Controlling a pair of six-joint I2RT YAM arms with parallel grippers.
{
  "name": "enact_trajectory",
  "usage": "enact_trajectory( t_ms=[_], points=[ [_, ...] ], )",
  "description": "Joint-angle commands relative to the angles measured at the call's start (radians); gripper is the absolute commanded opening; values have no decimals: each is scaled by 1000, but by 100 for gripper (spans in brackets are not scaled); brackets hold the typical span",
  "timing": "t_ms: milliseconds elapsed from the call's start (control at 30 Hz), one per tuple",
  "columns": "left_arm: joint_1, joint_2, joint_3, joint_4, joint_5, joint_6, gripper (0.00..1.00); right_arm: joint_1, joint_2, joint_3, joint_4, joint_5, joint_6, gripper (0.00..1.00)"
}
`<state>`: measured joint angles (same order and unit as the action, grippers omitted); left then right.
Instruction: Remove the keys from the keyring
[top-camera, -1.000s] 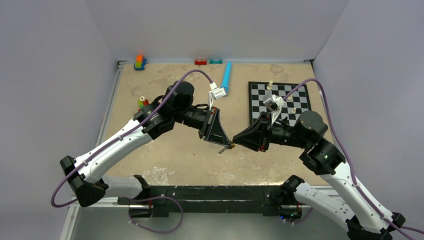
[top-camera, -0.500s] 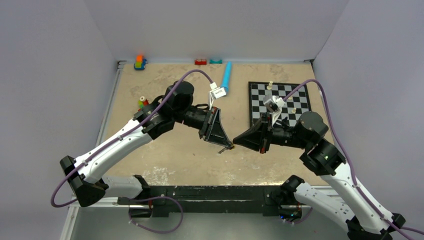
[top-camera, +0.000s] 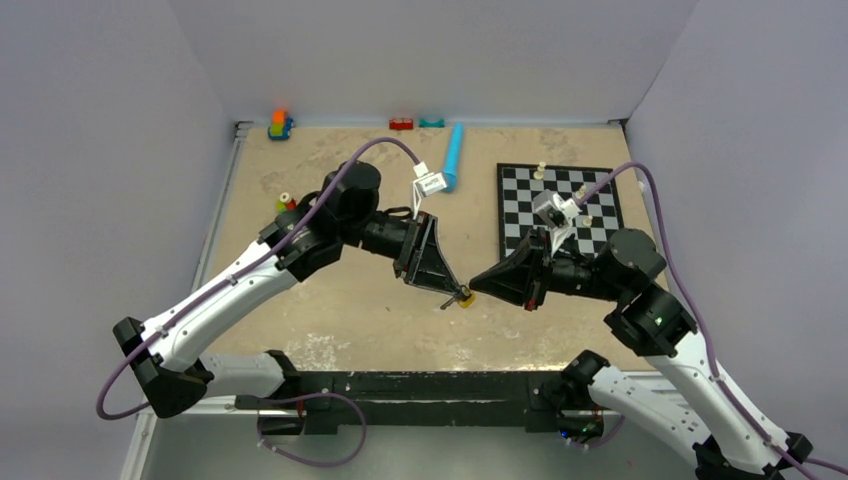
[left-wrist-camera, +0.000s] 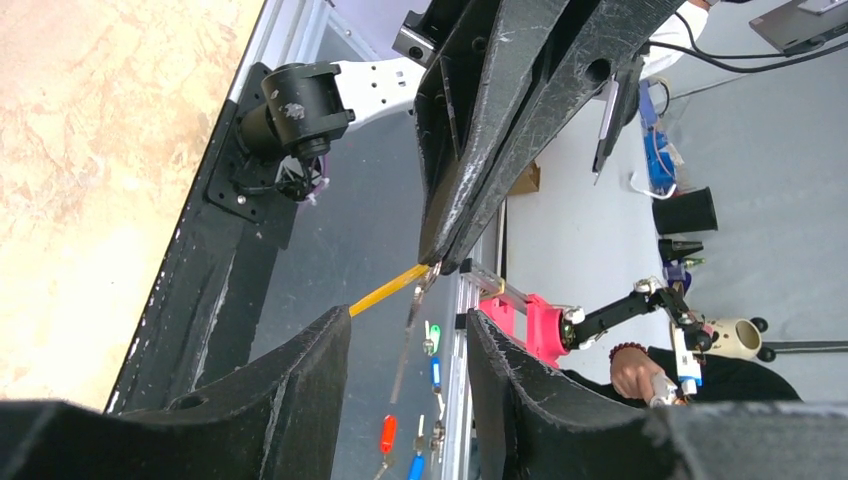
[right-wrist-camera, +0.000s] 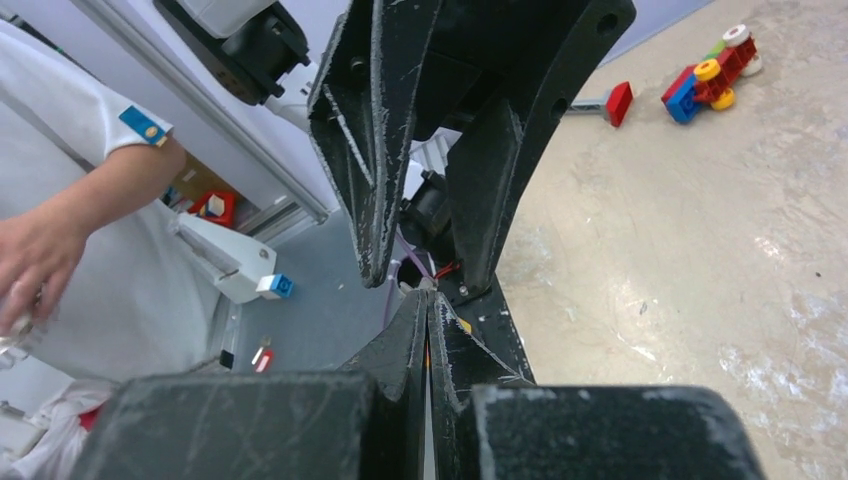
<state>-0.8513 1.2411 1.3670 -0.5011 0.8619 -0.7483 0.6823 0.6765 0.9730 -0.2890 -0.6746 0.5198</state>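
The right gripper (top-camera: 474, 290), fingers (right-wrist-camera: 405, 345) closed on the keys (top-camera: 466, 298), is now pulled slightly away from the spread-fingered left gripper (top-camera: 456, 292) above the table (top-camera: 350, 320), so removal is judged under way, no key yet freed

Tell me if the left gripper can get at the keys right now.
Probably yes: the keys hang from the shut right gripper, right at the gap of the open left gripper, with nothing in between.
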Motion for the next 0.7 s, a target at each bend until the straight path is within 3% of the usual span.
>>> enact_trajectory(
  t_ms=[0, 433, 667],
  points=[
    [3, -47, 39, 7, -7, 7, 50, 4, -32, -35, 115, -91, 31, 0],
    [3, -135, 15, 69, 64, 41, 48, 4, -2, -71, 382, -375, 93, 0],
    [3, -155, 23, 20, -45, 74, 46, 4, 88, 50, 324, -242, 24, 0]
  ],
)
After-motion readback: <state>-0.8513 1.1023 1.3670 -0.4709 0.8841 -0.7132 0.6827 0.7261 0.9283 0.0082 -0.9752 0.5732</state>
